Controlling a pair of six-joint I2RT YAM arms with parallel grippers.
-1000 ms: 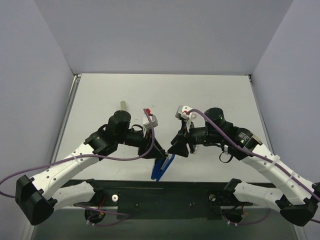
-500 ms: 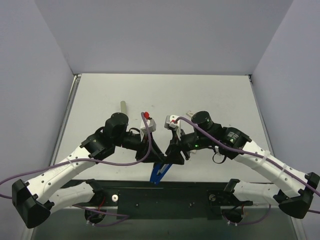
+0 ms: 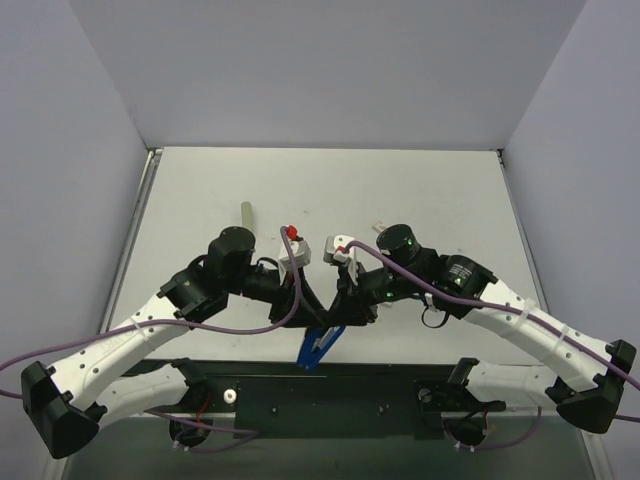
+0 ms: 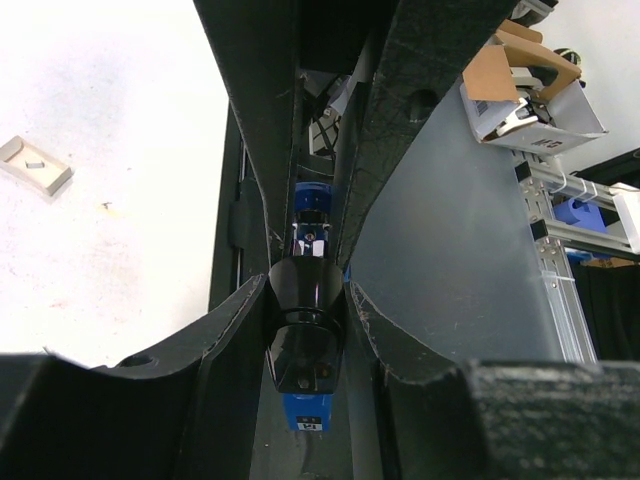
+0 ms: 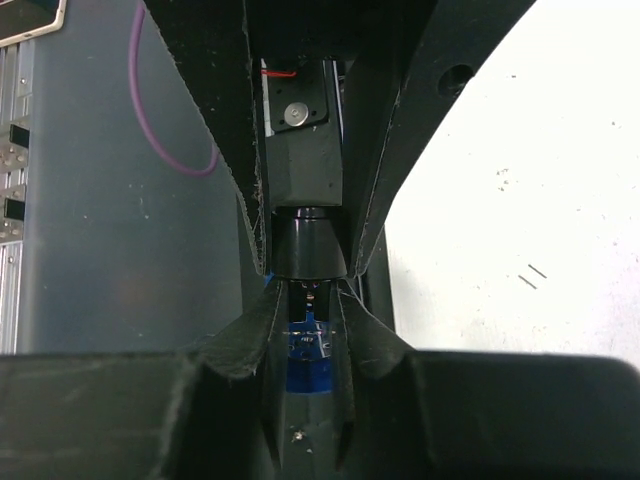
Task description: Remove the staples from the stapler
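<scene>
Fingers (image 4: 250, 150) of the left gripper (image 3: 312, 318) clamp the dark end of the blue stapler (image 3: 318, 343), over the table's (image 3: 400, 190) near part between both arms. Right gripper (image 3: 338, 315) fingers (image 5: 215, 120) pinch narrowly around its blue part. This looks like the opening step. Next, the halves need a steady pull apart.

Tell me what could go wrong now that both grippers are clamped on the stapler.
1. The stapler is held up over the near part of the table. If the grip slips, it would likely drop onto the white surface.
2. The left gripper and right gripper pinch it nose to nose, so pulling it open could knock fingers together or twist it free.
</scene>
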